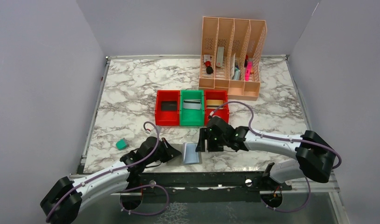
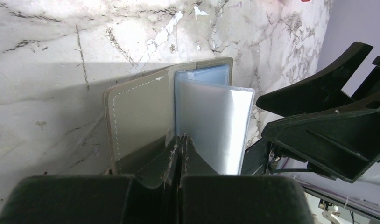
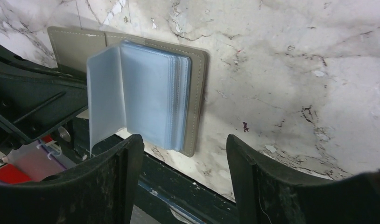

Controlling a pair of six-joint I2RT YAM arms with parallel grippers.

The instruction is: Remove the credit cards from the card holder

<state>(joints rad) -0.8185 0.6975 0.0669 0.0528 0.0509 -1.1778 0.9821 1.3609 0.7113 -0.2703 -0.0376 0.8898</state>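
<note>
The card holder [image 1: 192,153] lies open at the desk's [image 1: 132,93] near edge. The left tool [image 2: 179,151], closed tight, rests on its left panel. The right tool [image 3: 184,144], jaws apart, hovers just right of the plastic sleeves [image 3: 151,93], nearer them.

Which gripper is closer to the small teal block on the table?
Left. The left gripper is to the right of the teal block, at the card holder's left edge. The right gripper is farther still, past the holder's right side.

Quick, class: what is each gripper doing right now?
Left gripper: closed, tips against the card holder.
Right gripper: open, holding nothing.
</note>
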